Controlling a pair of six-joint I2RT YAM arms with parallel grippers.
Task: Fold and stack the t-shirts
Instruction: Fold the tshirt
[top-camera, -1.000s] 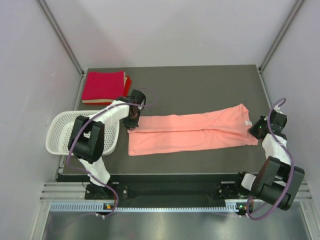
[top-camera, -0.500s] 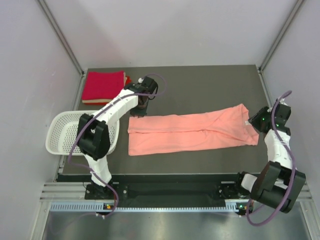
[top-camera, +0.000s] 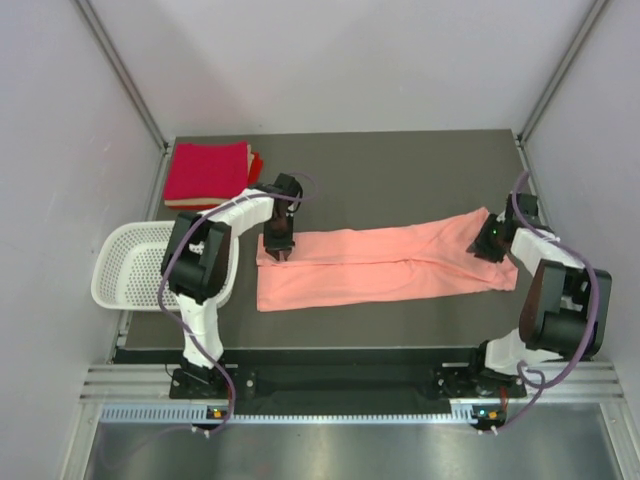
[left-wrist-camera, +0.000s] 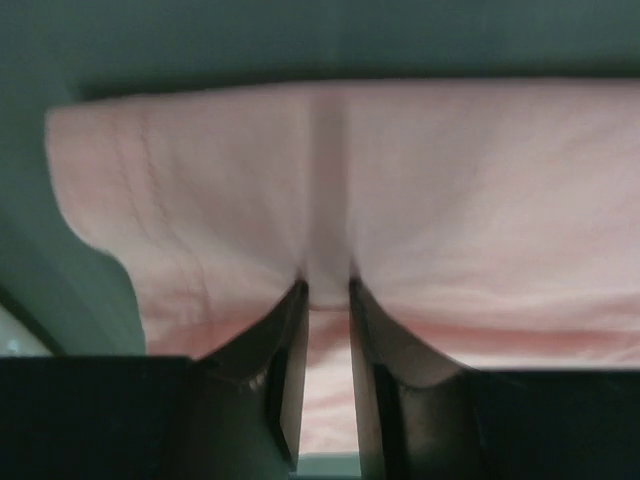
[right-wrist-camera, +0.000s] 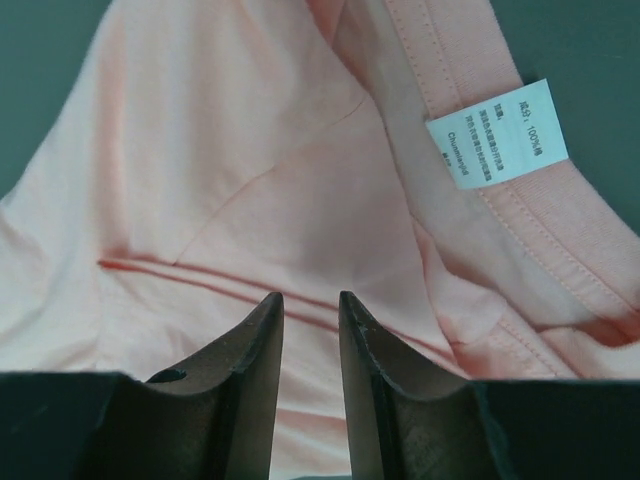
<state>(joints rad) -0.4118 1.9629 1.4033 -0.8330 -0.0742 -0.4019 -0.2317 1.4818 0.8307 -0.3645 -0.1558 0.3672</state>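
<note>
Right wrist alone shows the white tag (right-wrist-camera: 497, 133) on the salmon-pink t-shirt (right-wrist-camera: 250, 180)

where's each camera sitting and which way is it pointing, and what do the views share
top external: fixed above and behind the arms, looking down on the dark table; both arms show, left gripper and right gripper at opposite ends of the salmon-pink cloth t-shirt.
left wrist: on the left arm, looking down at one shirt end; its two fingers show.
right wrist: on the right arm, looking down at the collar and white tag; its fingers show.
shared: all three see the shirt.
</note>
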